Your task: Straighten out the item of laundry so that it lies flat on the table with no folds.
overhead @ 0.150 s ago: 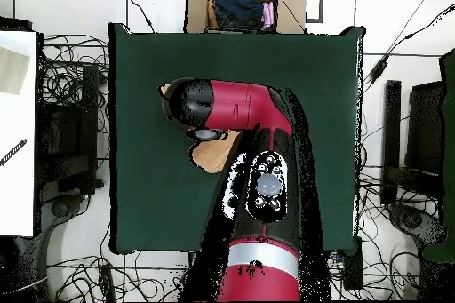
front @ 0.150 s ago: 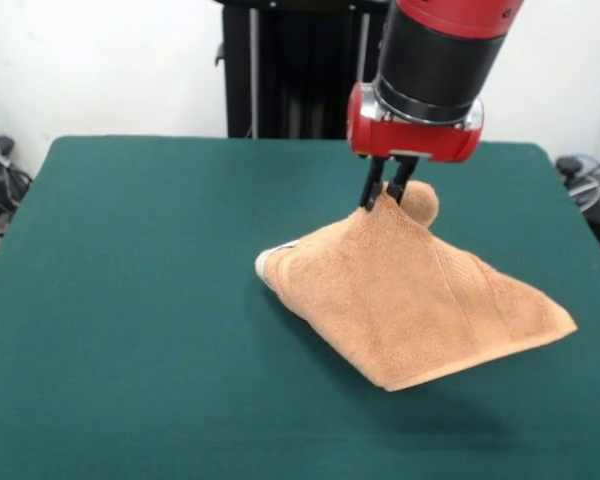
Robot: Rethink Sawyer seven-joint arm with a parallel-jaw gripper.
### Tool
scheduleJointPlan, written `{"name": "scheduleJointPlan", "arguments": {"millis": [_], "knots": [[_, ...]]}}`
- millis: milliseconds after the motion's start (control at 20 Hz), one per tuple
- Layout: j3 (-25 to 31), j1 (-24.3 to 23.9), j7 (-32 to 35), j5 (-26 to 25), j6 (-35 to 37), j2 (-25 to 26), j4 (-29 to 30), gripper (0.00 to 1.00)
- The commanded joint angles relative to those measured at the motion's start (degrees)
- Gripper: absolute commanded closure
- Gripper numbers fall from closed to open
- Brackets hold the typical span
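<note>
**Inspector:** Presently, the fingers [front @ 0.150 s ago: 387, 192] were closed narrowly on a pinch of the towel [front @ 0.150 s ago: 410, 300], with a small knob of cloth bunched just beside them. The rest hung below the fingers as a tent, its lower edges clear of the table [front @ 0.150 s ago: 130, 300].

**Clerk:** And how would it handle?

**Inspector:** Light and limp, in my judgement. It draped from the single pinch without holding any shape, and the terry pile looked grippy, not slippery. Nothing fragile. A white label [front @ 0.150 s ago: 272, 258] showed at the left corner, the one nearest the fingers.

**Clerk:** Was the hold well placed?

**Inspector:** Doubtful. The layers below the fingers lay doubled, so folds remained. I would judge a corner or a banded edge the better place to hold. From overhead the arm [overhead @ 0.150 s ago: 240, 108] hid most of the cloth.
</note>
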Motion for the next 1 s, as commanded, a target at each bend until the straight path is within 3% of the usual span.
{"name": "scheduleJointPlan", "arguments": {"millis": [50,1000], "knots": [[6.8,-0.7,0.9,1.0,4.3,-0.9,0.4,1.0],[8.7,-3.0,-0.2,0.5,1.2,-2.5,4.7,1.0]]}}
